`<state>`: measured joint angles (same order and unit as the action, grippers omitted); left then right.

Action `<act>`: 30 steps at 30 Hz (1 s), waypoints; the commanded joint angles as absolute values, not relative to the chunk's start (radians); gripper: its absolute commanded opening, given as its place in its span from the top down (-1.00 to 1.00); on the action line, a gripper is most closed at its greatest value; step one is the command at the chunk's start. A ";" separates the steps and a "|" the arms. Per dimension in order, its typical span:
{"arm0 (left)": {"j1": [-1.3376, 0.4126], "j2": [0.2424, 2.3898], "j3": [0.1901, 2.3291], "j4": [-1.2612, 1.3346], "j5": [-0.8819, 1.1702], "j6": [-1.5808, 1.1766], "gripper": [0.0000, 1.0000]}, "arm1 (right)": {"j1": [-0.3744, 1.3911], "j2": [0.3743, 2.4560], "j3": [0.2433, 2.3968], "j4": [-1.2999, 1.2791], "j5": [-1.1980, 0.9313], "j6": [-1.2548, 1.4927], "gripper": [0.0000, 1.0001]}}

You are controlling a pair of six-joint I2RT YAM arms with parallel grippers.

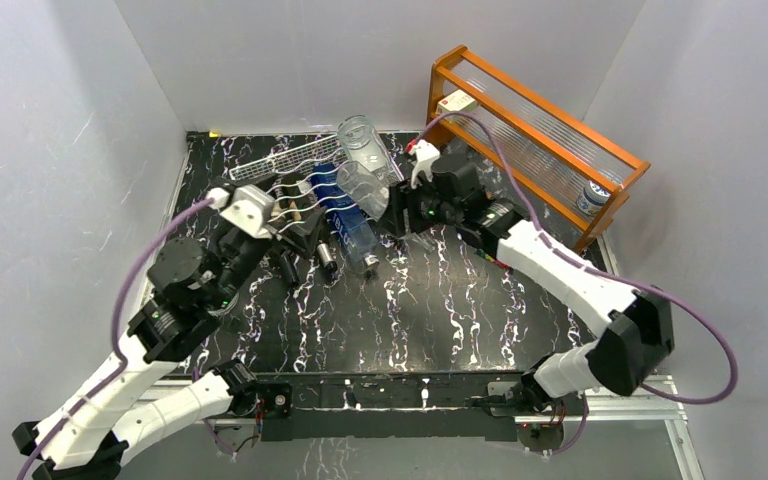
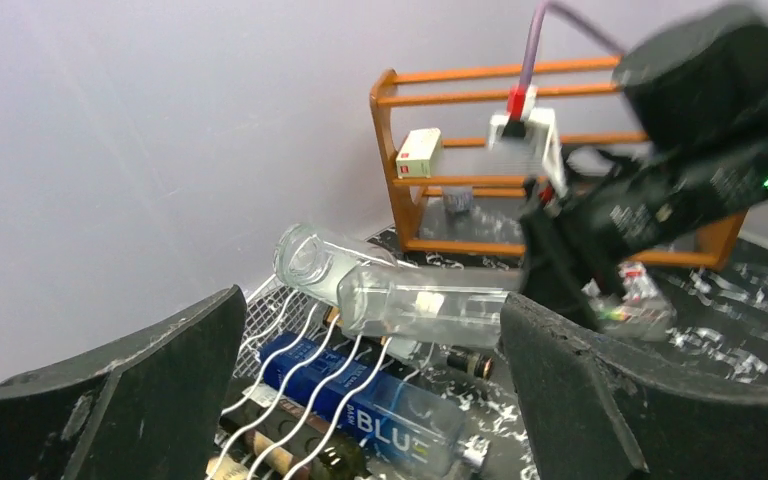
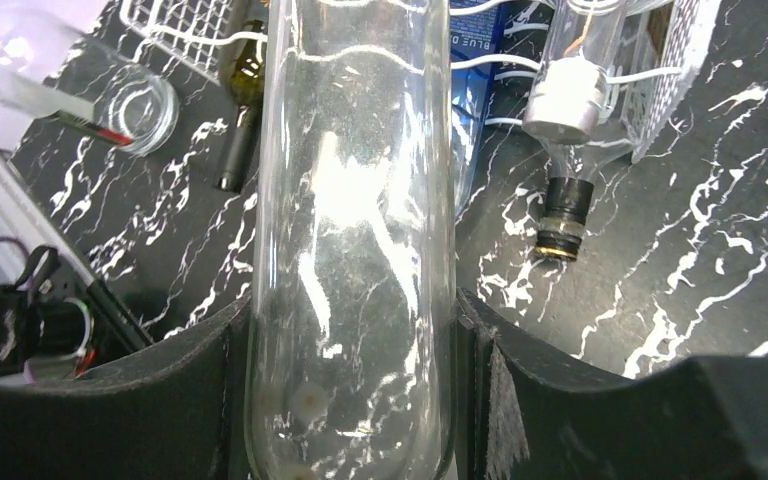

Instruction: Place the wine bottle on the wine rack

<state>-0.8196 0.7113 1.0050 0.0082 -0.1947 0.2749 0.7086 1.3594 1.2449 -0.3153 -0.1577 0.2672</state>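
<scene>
While the right gripper (image 3: pixel 352 400) is pinching the clear wine bottle (image 3: pixel 350 200) around its body, one finger on each side of the glass, the bottle is lying level over the top tier of the wine rack (image 1: pixel 282 160). The left wrist view is showing it stretched across the white wavy rods, the gripper holding its right end. Whether the glass is resting on the rods or hanging just above them cannot be told.

The left gripper (image 2: pixel 372 320) is hovering just beside the rack's left end. Its fingers are spread wide, nothing is sitting between them, and they are facing the held bottle.

A second clear bottle (image 2: pixel 310 262) is lying just behind the held one, toward the back wall. A blue bottle (image 2: pixel 380 415) is lying in a lower cradle, its neck poking out toward the near side. Dark bottles (image 1: pixel 295 262) are lying beside it at the rack's near edge.

The rack is standing at the back left of the black marbled table (image 1: pixel 440 310). The orange wooden shelf (image 1: pixel 480 105) is standing at the back right, apart from the rack, with a small white box (image 2: pixel 418 152) sitting on it.
</scene>
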 commanded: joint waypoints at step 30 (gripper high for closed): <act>-0.819 0.708 1.227 -0.323 -0.331 0.146 -0.97 | 0.874 2.064 1.799 0.045 0.362 0.414 1.00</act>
